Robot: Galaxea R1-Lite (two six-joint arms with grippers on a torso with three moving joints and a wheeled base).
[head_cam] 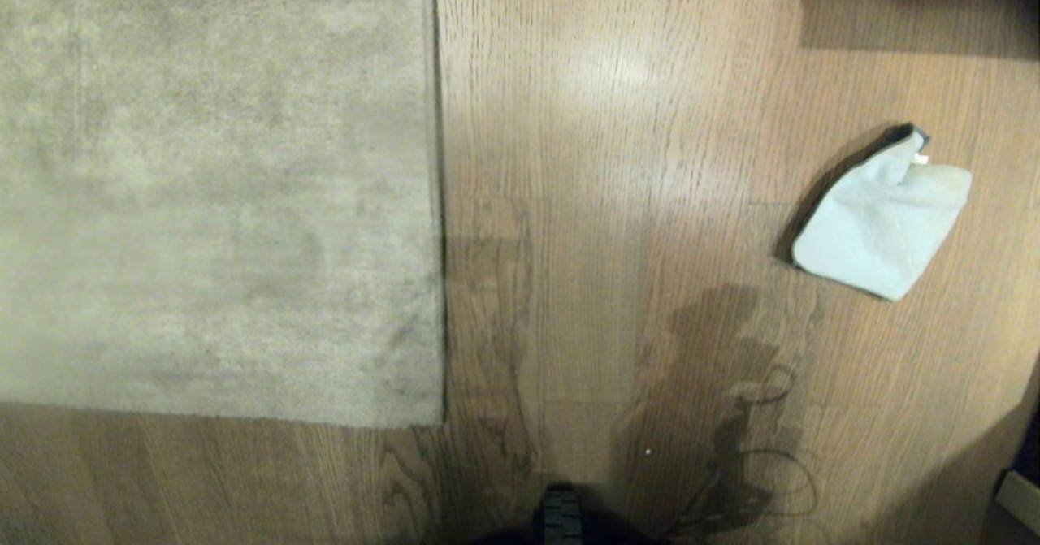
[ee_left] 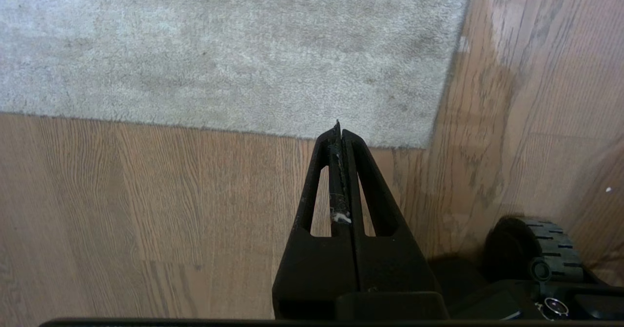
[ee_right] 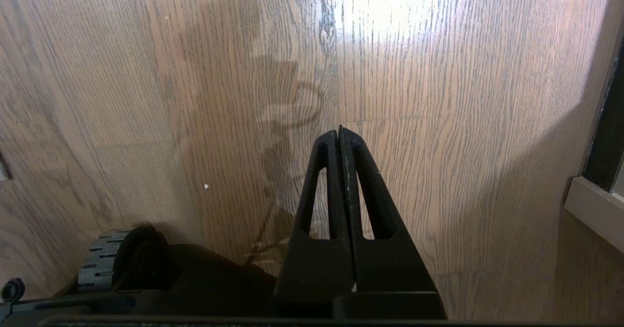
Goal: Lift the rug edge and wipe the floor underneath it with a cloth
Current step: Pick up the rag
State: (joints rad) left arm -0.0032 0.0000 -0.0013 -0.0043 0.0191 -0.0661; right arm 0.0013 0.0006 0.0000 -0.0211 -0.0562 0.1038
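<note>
The black left gripper (ee_left: 340, 128) is pressed together above the light oak-grain wooden floor (head_cam: 617, 204), near the corner of the mottled grey-beige rug edge (head_cam: 439, 285). The black right gripper (ee_right: 340, 131) is likewise closed. The pale blue-white cloth (head_cam: 881, 224) is seen lying well apart from the rug, which is cut off by the frame.

Mottled grey-beige rug (head_cam: 211, 188), perhaps pale-blue cloth (head_cam: 881, 220)

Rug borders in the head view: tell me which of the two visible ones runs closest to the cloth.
The rug edge running up the picture, the rug's right-hand border, faces the cloth across bare floor. The other border lies crosswise, nearer the robot.
</note>
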